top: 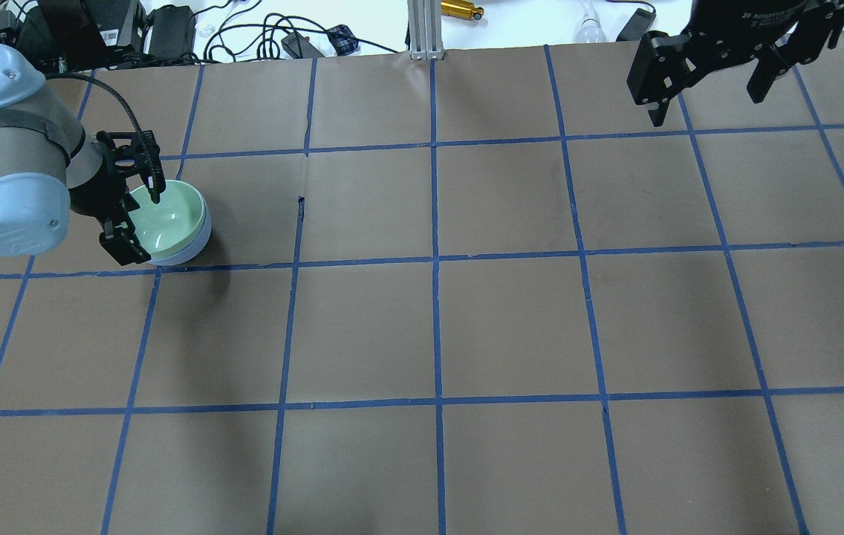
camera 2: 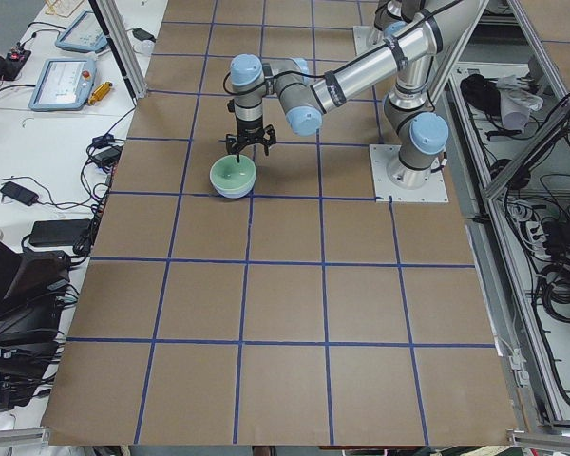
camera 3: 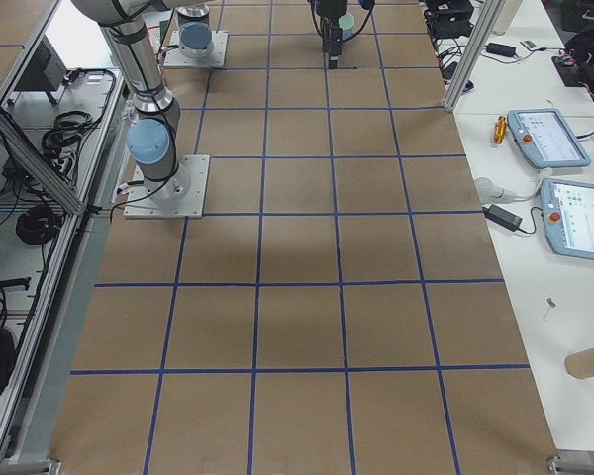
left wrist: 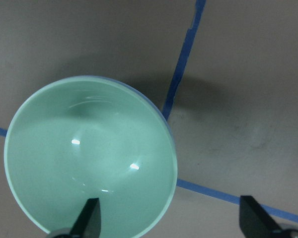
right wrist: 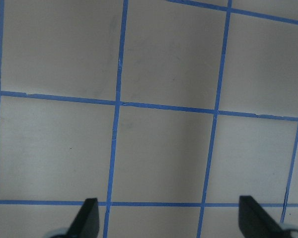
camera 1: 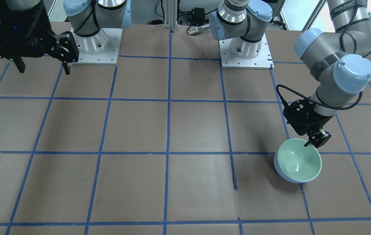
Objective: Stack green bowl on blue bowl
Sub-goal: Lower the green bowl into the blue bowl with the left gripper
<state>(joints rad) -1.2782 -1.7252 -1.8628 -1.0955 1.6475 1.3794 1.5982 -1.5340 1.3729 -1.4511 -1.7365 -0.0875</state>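
Observation:
The green bowl point(camera 1: 298, 161) sits nested inside the blue bowl point(camera 1: 281, 173) on the brown table, on the robot's left side. Only a thin blue edge shows under it, as in the overhead view, where the green bowl point(top: 169, 219) covers the blue bowl point(top: 190, 251). My left gripper point(top: 141, 223) is open and empty, just above the bowl's rim. In the left wrist view point(left wrist: 171, 220) one finger is over the green bowl point(left wrist: 89, 158) and the other is outside it. My right gripper point(top: 704, 96) is open and empty, raised far off on the right.
Brown paper with a blue tape grid point(top: 433, 260) covers the table. The arm bases point(camera 1: 246, 54) stand at the robot's edge. Cables and devices point(top: 273, 33) lie beyond the far edge. The right wrist view shows only bare grid point(right wrist: 164, 148).

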